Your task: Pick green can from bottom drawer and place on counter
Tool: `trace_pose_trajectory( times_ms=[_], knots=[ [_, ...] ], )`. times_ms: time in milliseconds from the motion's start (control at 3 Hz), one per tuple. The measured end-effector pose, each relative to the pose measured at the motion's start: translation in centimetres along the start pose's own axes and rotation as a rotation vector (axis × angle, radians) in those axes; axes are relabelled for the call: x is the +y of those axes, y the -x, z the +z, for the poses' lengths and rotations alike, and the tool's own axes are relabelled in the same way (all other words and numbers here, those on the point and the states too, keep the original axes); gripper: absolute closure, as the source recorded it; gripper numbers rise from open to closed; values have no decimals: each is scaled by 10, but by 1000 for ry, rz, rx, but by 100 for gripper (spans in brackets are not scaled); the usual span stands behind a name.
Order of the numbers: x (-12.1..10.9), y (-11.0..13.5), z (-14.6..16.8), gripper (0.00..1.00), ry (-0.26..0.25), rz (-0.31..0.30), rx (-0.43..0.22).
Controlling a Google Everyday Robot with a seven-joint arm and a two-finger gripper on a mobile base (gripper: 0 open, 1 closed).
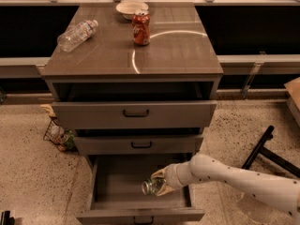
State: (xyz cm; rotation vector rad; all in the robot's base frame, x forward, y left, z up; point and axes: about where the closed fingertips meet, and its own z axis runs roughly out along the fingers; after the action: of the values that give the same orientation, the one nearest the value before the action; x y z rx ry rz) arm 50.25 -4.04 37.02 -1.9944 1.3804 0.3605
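Smooth, rounded white arm [243, 182], peppered with small dark dots, thickening toward four o'clock. Tapers into a pale cream gripper [157, 185] at six o'clock.

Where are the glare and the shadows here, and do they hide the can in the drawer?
Camera view: a pale curved glare arc crosses the glossy grey-brown counter beside the red soda can; the deep grey bottom drawer lies in shadow, yet the small dark green aluminium can catches light on its silver end, gripped by the gripper inside that drawer.
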Motion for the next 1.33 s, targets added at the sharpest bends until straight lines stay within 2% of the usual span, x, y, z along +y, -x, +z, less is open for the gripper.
trace_pose_trajectory(
  times_ms=[333,667,1000,1333],
  knots=[
    [-13,40,-60,100,-112,-43,-106],
    [-3,24,-91,100,-175,-10,-91],
    [-10,26,-99,100,-236,41,-140],
    [-37,42,-142,100,-384,98,-251]
  ],
)
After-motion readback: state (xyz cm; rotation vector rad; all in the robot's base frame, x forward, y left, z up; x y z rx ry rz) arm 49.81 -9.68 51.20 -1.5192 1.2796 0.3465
